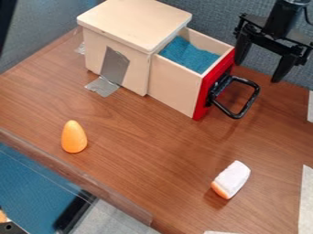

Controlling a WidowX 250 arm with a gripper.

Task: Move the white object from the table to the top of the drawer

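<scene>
My gripper (261, 63) hangs at the upper right, above and behind the drawer's handle, its two black fingers spread wide with nothing between them. The white object (233, 178), a small block with an orange end, lies on the table at the lower right, well apart from the gripper. The wooden drawer box (136, 20) stands at the top left of centre with a flat, bare lid. Its drawer (177, 87) is pulled out, showing a blue lining, a red front and a black handle.
An orange egg-shaped object (74, 137) stands on the brown table (147, 151) at the left. Grey tape (114, 66) runs from the box's side onto the table. A transparent rim lines the front-left edge, and pale strips lie at the right.
</scene>
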